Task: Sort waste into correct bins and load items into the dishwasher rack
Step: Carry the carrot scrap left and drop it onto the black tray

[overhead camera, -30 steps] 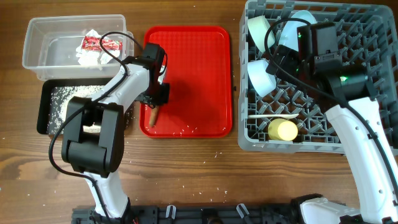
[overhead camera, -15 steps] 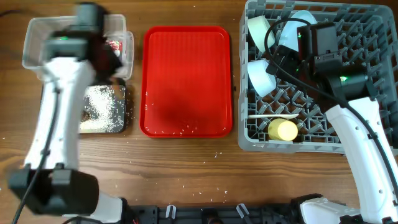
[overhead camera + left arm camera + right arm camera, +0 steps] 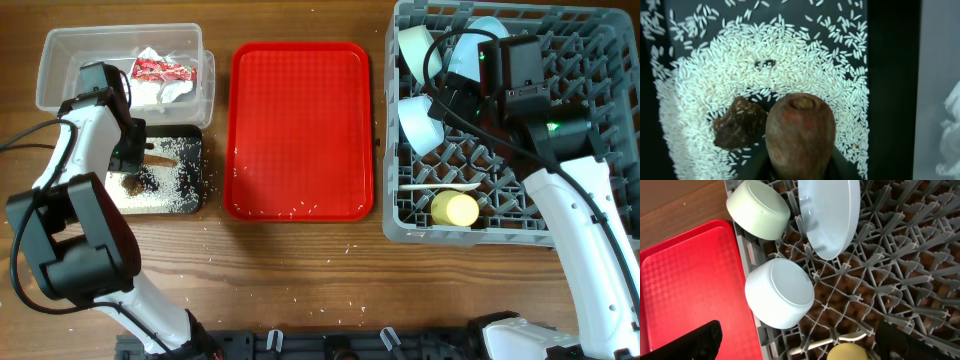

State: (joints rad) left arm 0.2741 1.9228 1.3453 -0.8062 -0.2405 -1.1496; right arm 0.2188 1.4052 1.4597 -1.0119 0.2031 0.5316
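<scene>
My left gripper (image 3: 133, 160) is shut on the brown carrot-like stick (image 3: 800, 132) and holds it just above the black tray (image 3: 196, 170). Below it lie loose white rice (image 3: 715, 75) and the small brown lump (image 3: 739, 122). The clear tub (image 3: 60, 85) holds the red-and-white wrapper with tissue (image 3: 160, 72). My right gripper (image 3: 800, 345) is open and empty over the grey rack (image 3: 590, 60). The rack holds the pale blue plate (image 3: 832, 215), the teal bowl (image 3: 757, 207), the white bowl (image 3: 780, 292), the yellow cup (image 3: 455, 208) and the white spoon (image 3: 430, 187).
The flat red tray (image 3: 300, 130) lies between the bins and the rack, with a few rice grains along its front edge. Scattered grains dot the wooden table in front of it. The clear tub's wall (image 3: 940, 75) is right beside the black tray.
My left arm has carried the carrot-like stick off the red tray, swung left past the clear tub, and now holds it over the black tray. The right arm has not moved.
</scene>
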